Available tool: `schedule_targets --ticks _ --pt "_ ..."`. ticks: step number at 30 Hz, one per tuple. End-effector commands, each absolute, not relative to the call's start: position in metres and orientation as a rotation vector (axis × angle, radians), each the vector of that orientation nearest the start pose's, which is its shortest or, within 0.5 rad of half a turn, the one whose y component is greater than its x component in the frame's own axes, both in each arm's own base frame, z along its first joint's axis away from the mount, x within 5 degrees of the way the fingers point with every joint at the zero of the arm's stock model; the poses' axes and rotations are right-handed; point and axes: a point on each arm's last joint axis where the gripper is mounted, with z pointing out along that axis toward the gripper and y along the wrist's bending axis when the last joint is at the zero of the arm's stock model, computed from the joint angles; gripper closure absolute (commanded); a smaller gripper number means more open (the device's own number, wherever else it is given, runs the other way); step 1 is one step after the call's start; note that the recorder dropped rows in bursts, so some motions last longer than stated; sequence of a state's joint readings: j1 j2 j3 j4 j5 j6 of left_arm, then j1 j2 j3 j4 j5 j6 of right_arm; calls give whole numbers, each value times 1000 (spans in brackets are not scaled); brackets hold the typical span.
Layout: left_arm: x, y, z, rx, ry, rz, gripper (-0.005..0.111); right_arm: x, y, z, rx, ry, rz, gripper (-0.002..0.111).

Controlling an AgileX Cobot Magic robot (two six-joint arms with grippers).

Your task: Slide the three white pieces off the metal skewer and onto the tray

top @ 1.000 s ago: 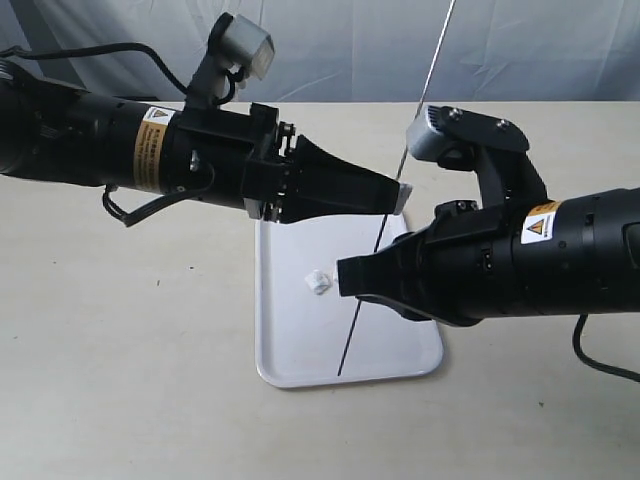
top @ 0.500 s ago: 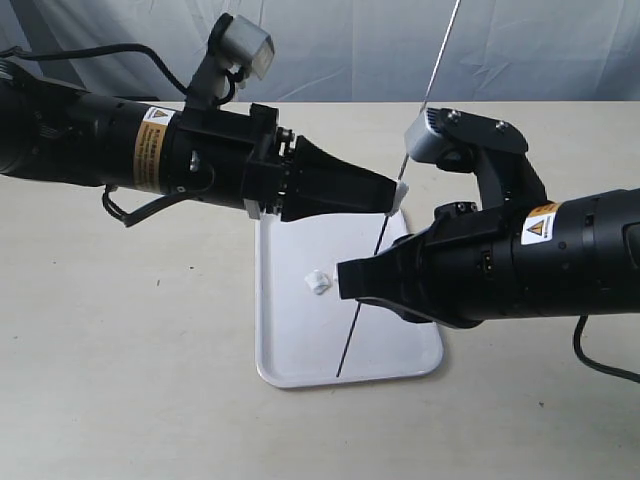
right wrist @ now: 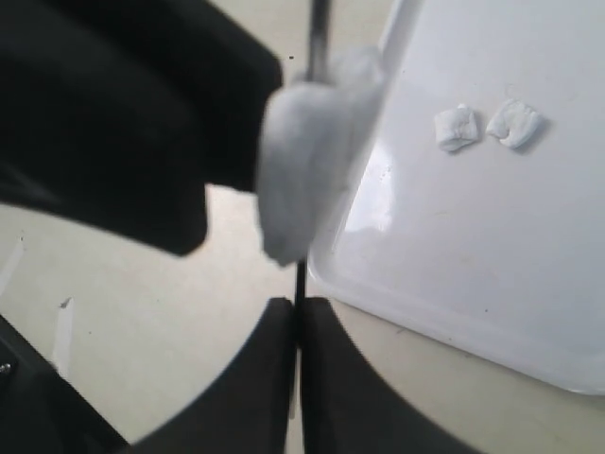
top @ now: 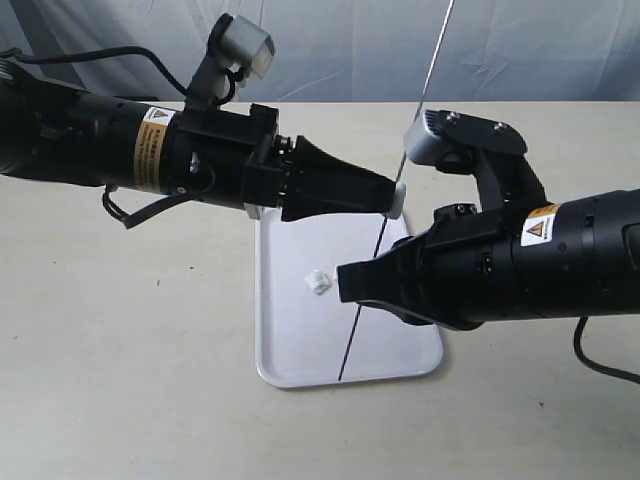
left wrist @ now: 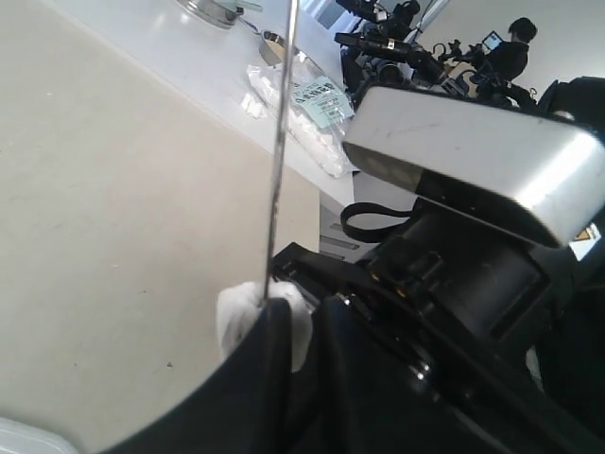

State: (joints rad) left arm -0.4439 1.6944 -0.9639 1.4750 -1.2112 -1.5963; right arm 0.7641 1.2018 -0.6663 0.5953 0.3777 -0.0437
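The metal skewer [top: 420, 90] stands steeply tilted over the tray [top: 300, 350]. My right gripper [top: 347, 282] is shut on its lower part, the thin rod pinched between the jaws [right wrist: 298, 317]. One white piece [top: 399, 192] is threaded on the skewer above that grip. My left gripper [top: 393, 198] is shut on this piece, which bulges out past the dark fingers [left wrist: 269, 369] in the left wrist view [left wrist: 241, 317]. In the right wrist view two more white pieces [right wrist: 457, 128] [right wrist: 515, 123] lie side by side on the tray [right wrist: 492, 274].
The tray lies on a pale beige table [top: 120, 340], its near short edge towards the front. The skewer's lower tip [top: 341, 375] hangs just over the tray's front rim. Both black arms cross above the tray. A grey cloth [top: 330, 50] hangs behind.
The left gripper's jaws have closed in on the white piece on the skewer, squeezing it narrower. The right arm and the skewer have barely moved.
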Motion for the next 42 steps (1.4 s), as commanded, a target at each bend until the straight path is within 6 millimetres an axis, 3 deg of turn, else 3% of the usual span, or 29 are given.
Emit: schedule_targets --ticks 1,8,10,15,17,29,33,42 --pt "250 -214 252 1010 1809 -1579 96 157 175 253 -427 2439 839 109" --pt "252 -214 251 1000 1826 -1550 95 155 173 256 -429 2424 848 109" --pt "252 -214 251 997 1825 -1551 90 154 173 256 -427 2429 852 109" --pt "251 -214 252 1004 1816 -1577 61 155 173 256 -428 2427 850 109" --pt "249 -214 253 1013 1805 -1596 58 155 173 256 -430 2427 848 109" --pt "256 -214 254 934 1810 -1559 58 155 173 256 -434 2425 852 109" --pt "258 -213 247 964 1864 -1468 58 154 174 256 -435 2426 854 109" --pt "265 -216 231 933 1897 -1479 58 153 174 256 -452 2442 858 109"
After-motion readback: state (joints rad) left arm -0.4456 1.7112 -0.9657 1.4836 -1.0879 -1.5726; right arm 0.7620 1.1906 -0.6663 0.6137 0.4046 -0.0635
